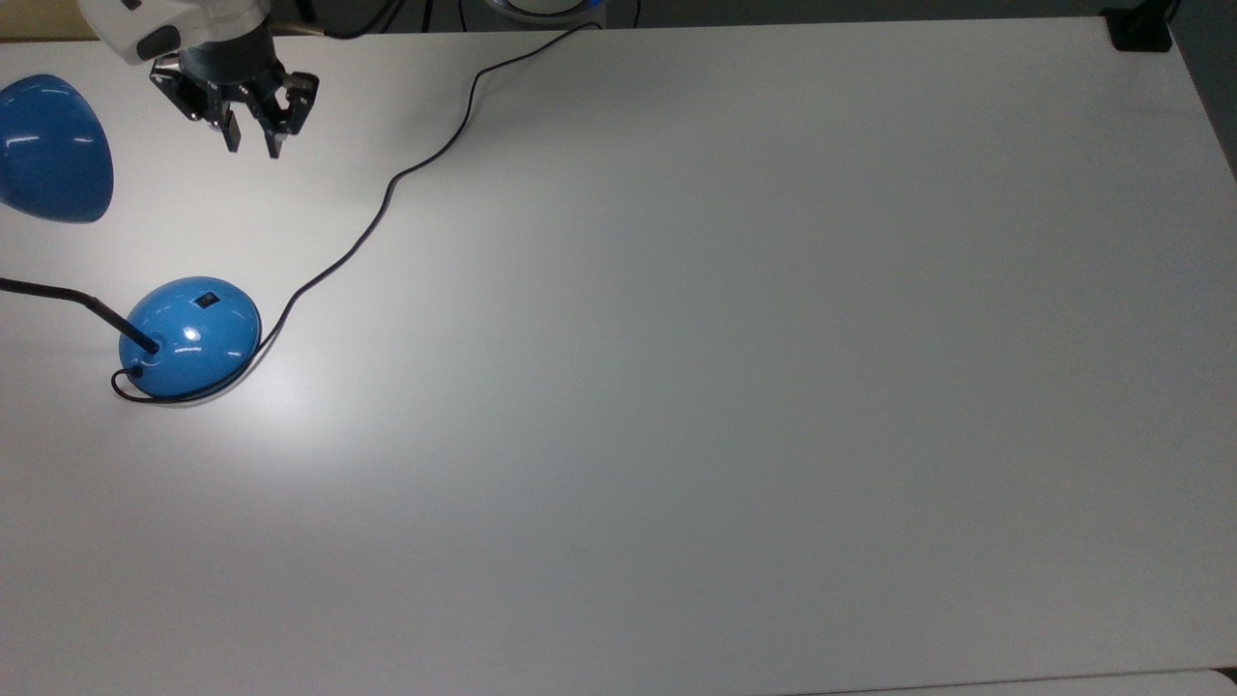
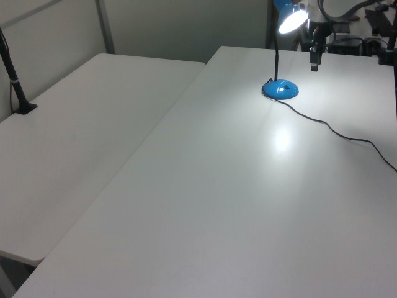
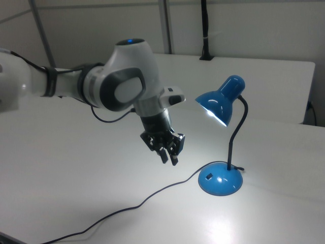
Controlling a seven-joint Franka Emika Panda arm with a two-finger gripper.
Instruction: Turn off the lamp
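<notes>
lamp lit, tool hovering beside, tilted

We find no legible text, label, brand, number or sign in any view.

Room lighting is uneven. The lit lamp casts a bright glare patch on the white surface beside its base; focus is soft.
</notes>
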